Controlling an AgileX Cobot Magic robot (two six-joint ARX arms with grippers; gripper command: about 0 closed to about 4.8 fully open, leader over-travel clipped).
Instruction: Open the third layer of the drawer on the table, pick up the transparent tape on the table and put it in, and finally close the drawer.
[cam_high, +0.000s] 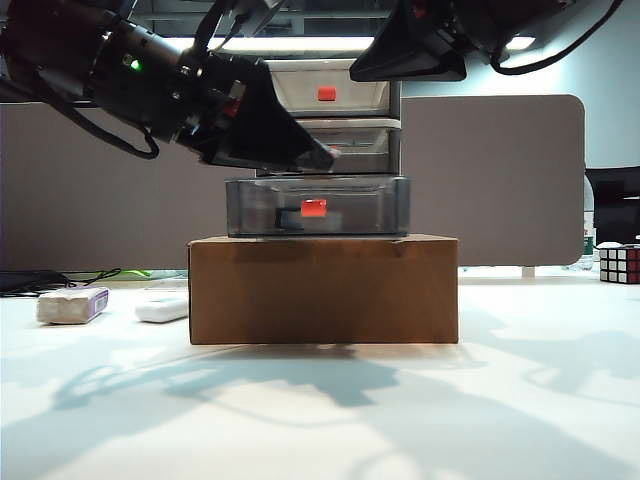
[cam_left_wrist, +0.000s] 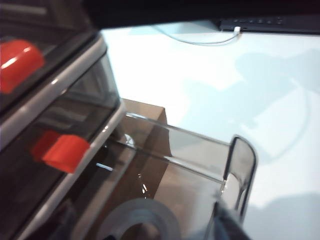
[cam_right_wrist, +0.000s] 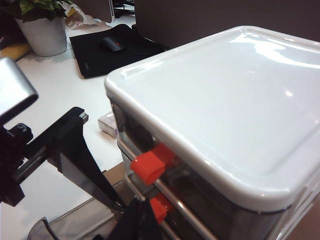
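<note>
The drawer (cam_high: 335, 110) has a white frame; its third layer (cam_high: 318, 206) is smoky grey with a red-orange tab. The cardboard box (cam_high: 323, 288) is brown, the table (cam_high: 520, 400) white. Both grippers, left (cam_high: 318, 155) and right (cam_high: 405, 62), are black.

The third layer (cam_high: 318, 206) stands pulled open, the transparent tape (cam_left_wrist: 137, 220) lying inside it.
</note>
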